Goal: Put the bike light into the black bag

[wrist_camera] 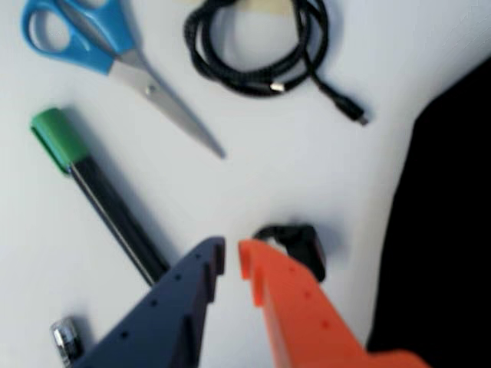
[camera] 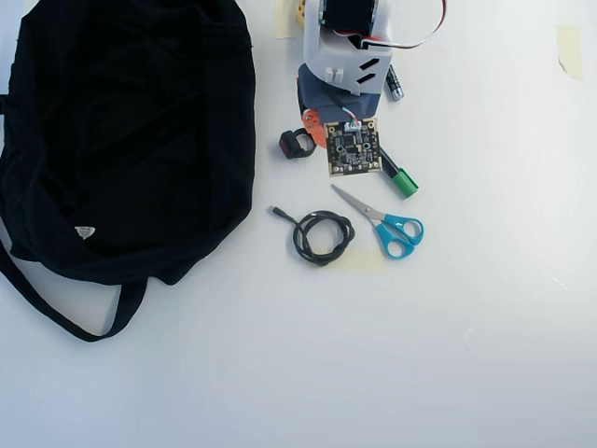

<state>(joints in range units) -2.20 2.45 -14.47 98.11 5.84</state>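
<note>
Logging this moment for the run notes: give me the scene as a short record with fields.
surface: white table
claw: over the table, fingers slightly apart, holding nothing
bike light: on the table, beside the orange finger in the wrist view
black bag: left in the overhead view, light not inside
scissors: blue handles, closed
cable: coiled, black
marker: green cap, black body
small cylinder: silver end, by the dark finger

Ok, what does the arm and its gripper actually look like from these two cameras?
The two-finger gripper has one dark navy plastic finger and one orange finger, both with stepped inner edges and small holes. In the overhead view, a white plastic housing, red and white wires and a bare camera circuit board.
</note>
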